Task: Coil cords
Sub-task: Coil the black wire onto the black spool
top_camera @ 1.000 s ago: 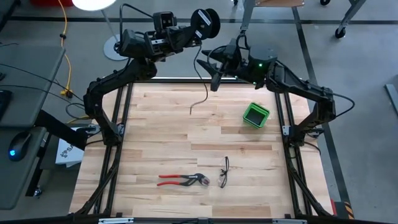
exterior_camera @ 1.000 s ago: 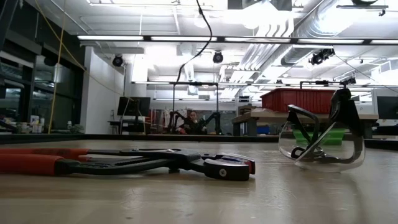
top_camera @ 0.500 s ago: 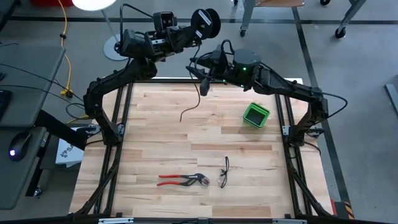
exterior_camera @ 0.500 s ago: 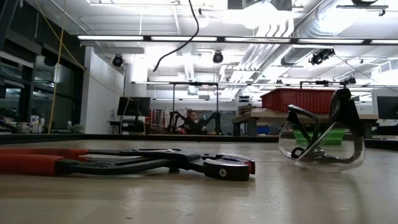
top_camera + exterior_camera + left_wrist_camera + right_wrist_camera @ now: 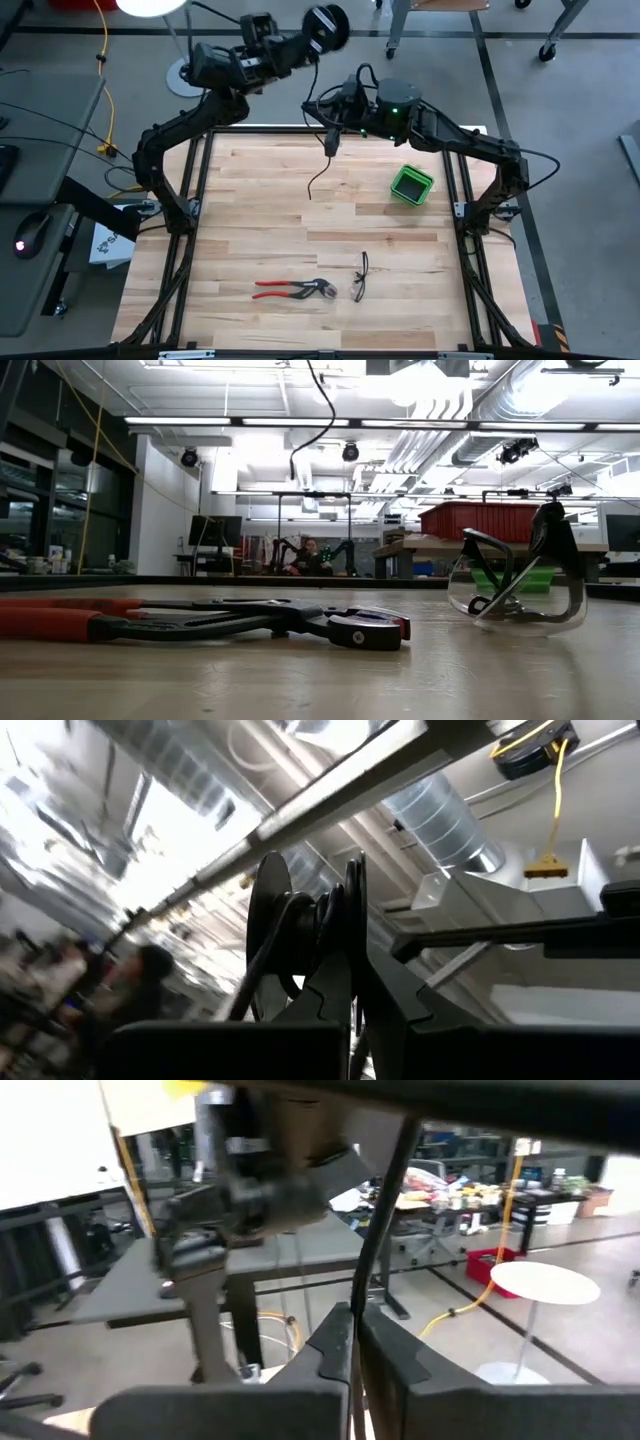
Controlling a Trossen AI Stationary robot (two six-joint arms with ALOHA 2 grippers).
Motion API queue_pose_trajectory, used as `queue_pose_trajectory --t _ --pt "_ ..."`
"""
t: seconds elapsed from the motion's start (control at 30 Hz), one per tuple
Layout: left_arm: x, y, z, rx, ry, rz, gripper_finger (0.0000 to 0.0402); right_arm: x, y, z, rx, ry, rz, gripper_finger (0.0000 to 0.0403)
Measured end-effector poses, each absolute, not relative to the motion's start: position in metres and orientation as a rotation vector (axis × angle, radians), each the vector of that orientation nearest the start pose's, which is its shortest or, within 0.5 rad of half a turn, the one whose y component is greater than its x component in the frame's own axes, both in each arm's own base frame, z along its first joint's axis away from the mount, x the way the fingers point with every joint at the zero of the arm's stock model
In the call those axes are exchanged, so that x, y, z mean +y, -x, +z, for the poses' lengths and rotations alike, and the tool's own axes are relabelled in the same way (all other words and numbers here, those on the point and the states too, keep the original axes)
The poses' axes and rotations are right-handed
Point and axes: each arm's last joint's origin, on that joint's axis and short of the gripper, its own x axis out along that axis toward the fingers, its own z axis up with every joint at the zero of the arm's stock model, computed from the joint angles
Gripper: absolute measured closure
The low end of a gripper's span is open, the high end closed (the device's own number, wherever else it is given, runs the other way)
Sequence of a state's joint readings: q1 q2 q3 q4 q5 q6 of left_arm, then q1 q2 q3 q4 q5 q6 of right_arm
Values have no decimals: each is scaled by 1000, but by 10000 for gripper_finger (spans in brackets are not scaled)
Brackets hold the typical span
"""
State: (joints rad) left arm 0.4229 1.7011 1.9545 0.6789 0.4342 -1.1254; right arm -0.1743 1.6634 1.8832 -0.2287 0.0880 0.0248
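Reel (image 5: 325, 21) sat high past the far edge of the table (image 5: 250, 215) in the high view, clamped in the left gripper (image 5: 309, 30). Compared w/ half a second earlier it was tipped and a bit farther out, so I judged the left wrist was turning to wind. Right gripper (image 5: 331, 140) hung near the far edge, pinching the cord (image 5: 322, 170); its loose end hung more to the right than before and looked a little shorter. Pliers (image 5: 293, 290), glasses (image 5: 360, 277) and green box (image 5: 411, 185) had not moved.

Low view: only the cord's hanging end (image 5: 312, 422) showed at the top, curled the same way as a moment ago. Pliers (image 5: 200, 622) and glasses (image 5: 520, 585) lay as before.

Left wrist view: fingers (image 5: 335, 990) were shut on the reel (image 5: 300, 935), w/ black cord between its two discs.

Right wrist view: fingers (image 5: 335, 1345) were together around the cord (image 5: 385, 1210), which ran up taut toward the other arm.

Judgement: winding was going on, approx. most of the cord was already taken up, a short tail was left.
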Motion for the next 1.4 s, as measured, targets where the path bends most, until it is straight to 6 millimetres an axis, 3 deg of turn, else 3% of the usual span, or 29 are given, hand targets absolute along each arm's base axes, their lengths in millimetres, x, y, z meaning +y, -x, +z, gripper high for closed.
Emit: queue_pose_trajectory --t 0.17,0.37,0.57,1.0,1.23,1.4 --pt "140 -281 572 -751 585 -374 400 -51 -347 487 10 -42 -191 402" --pt "148 -260 576 -657 480 -183 400 -34 -331 496 32 -49 -138 402" --pt "141 -242 578 -541 449 -72 400 -29 -316 504 36 -50 -119 402" --pt "110 -194 565 -184 576 87 401 -27 -282 517 50 -42 -136 403" --pt "105 -191 549 -26 699 125 401 -31 -276 522 24 -26 -151 403" --pt "100 -205 542 74 804 -21 401 -36 -275 522 29 -19 -169 403"
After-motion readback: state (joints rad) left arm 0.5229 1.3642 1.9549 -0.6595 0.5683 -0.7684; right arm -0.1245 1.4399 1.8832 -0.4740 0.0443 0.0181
